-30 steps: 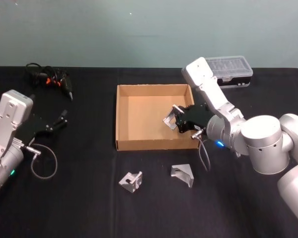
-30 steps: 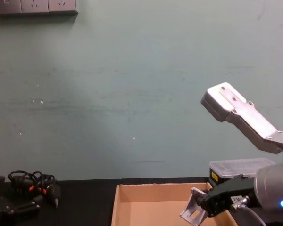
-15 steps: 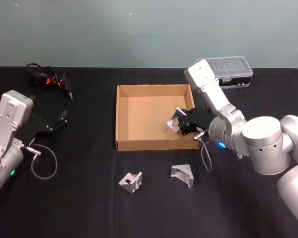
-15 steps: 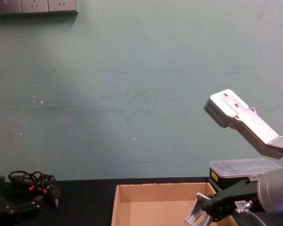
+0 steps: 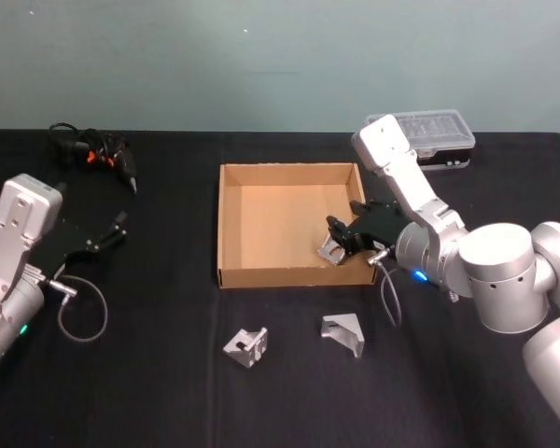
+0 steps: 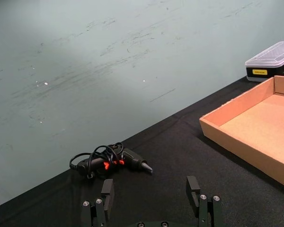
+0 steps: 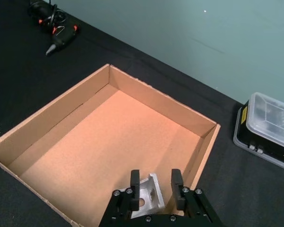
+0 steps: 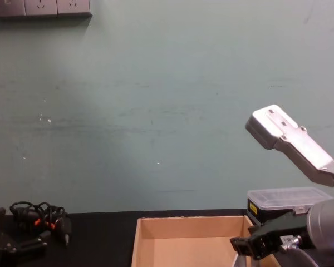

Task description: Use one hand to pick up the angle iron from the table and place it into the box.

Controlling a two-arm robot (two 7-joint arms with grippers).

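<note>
One silver angle iron (image 5: 333,248) (image 7: 149,195) lies on the floor of the tan cardboard box (image 5: 220,224) (image 7: 156,101), close to its front right corner. My right gripper (image 5: 341,231) (image 7: 155,182) hangs low over it inside the box, open, with the fingers either side of the piece and a gap at one finger. Two more angle irons (image 5: 246,342) (image 5: 343,331) rest on the black table (image 5: 168,373) in front of the box. My left gripper (image 5: 117,226) (image 6: 150,193) is parked open at the left, holding nothing.
A clear-lidded plastic case (image 5: 439,135) (image 7: 270,127) stands behind the box at the right. A black tool with orange marks and a coiled cable (image 5: 98,152) (image 6: 109,161) lies at the far left. A loose cable loop (image 5: 79,313) hangs by the left arm.
The right gripper came down into the box with the angle iron and opened; the piece now lies on the box floor. The left arm stayed put.
</note>
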